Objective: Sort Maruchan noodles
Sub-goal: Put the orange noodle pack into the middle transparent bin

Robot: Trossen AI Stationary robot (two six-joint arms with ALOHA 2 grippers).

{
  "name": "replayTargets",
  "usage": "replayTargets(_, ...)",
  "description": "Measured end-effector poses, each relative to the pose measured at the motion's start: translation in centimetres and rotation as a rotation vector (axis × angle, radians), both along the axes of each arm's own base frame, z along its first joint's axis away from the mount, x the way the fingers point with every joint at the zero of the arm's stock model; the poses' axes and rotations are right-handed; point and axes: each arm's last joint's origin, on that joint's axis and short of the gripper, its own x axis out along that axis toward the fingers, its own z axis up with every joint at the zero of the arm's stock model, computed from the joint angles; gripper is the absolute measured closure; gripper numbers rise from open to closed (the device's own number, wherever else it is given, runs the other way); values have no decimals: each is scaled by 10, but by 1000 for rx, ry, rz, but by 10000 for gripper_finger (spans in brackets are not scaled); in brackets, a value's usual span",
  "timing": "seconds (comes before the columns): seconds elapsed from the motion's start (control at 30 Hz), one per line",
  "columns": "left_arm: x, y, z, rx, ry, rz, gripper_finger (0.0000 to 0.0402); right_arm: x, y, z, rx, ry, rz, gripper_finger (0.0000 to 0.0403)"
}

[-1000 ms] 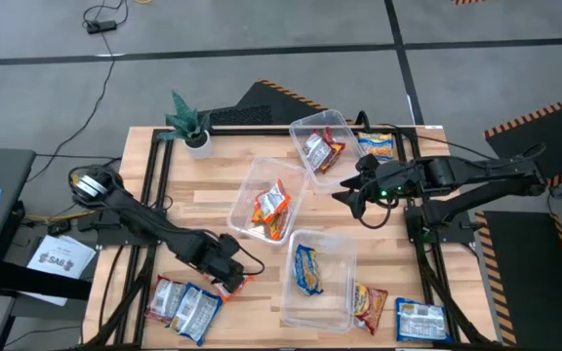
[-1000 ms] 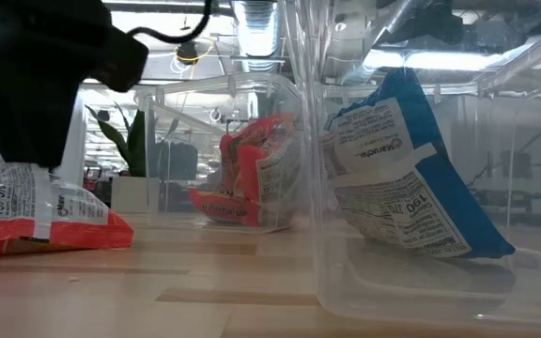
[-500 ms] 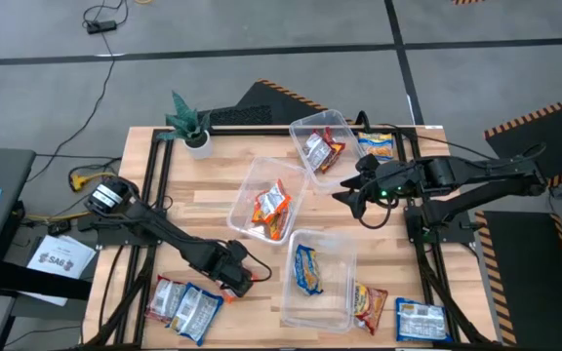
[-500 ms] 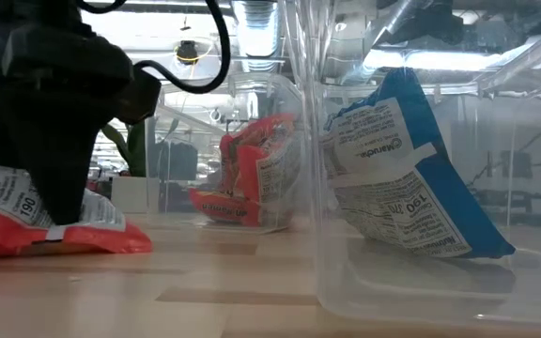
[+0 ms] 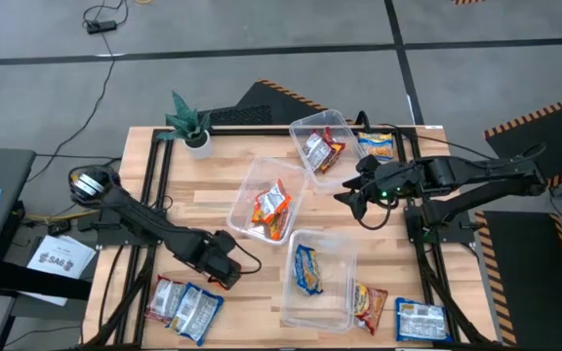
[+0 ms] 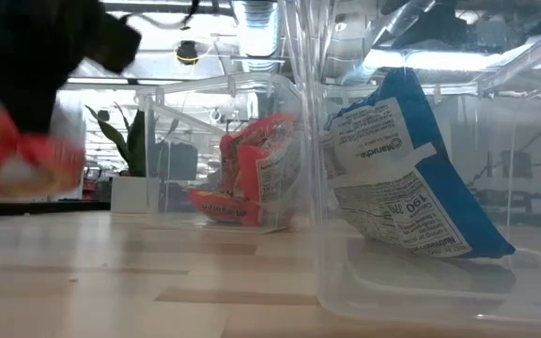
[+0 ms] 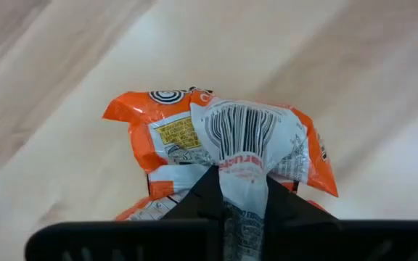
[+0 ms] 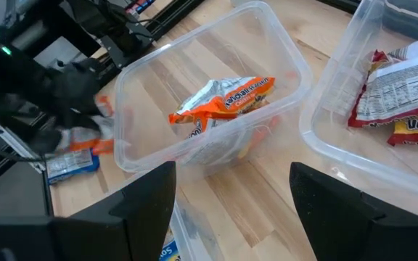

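My left gripper point(image 5: 226, 278) hangs over the table's near left part, shut on an orange Maruchan noodle packet point(image 7: 223, 148), which shows blurred above the tabletop in the low view point(image 6: 17, 155). My right gripper point(image 5: 351, 202) waits open above the table's right middle, holding nothing. Three clear tubs hold packets: red ones in the far tub point(image 5: 320, 144), orange ones in the middle tub point(image 5: 269, 200), and a blue one leaning on the wall of the near tub point(image 5: 318, 278). Loose red-and-silver and blue-and-silver packets point(image 5: 185, 304) lie flat near the front left edge. My left gripper pinches a bunched-up fold of the orange packet's wrapper point(image 7: 242, 181), on its white barcode side, between its two fingers. The fingers come from above, pointing down. The packet hangs below them, lifted clear of the table.
More loose packets lie at the near right point(image 5: 369, 302), point(image 5: 422, 320) and at the far right point(image 5: 377, 144). A small potted plant point(image 5: 191, 127) stands at the far left corner. Bare wood shows between the left gripper and the middle tub.
My left gripper came down on the orange packet lying on the table, shut on it and has lifted it clear, moving up and slightly toward the table's far left. My right arm has kept still.
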Motion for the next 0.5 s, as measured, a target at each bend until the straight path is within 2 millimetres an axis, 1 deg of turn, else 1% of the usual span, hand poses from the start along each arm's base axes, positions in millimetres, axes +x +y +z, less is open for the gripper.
replayTargets(0.13, -21, 7, 38, -117, -80, -40, 387, 0, 0, 0, 0, 0, 0, 112)
replayTargets(0.2, -31, 12, 62, -170, -175, -46, 388, 0, 0, 0, 0, 0, 0, 112)
replayTargets(0.3, -41, 28, 99, -179, -345, -15, 388, 0, 0, 0, 0, 0, 0, 112)
replayTargets(0.4, -38, 47, 133, -113, -522, 1, 389, -1, 0, 1, 6, -7, -4, 112)
replayTargets(0.5, -26, 67, 162, 0, -655, -35, 395, -3, 0, 3, 8, -19, -5, 112)
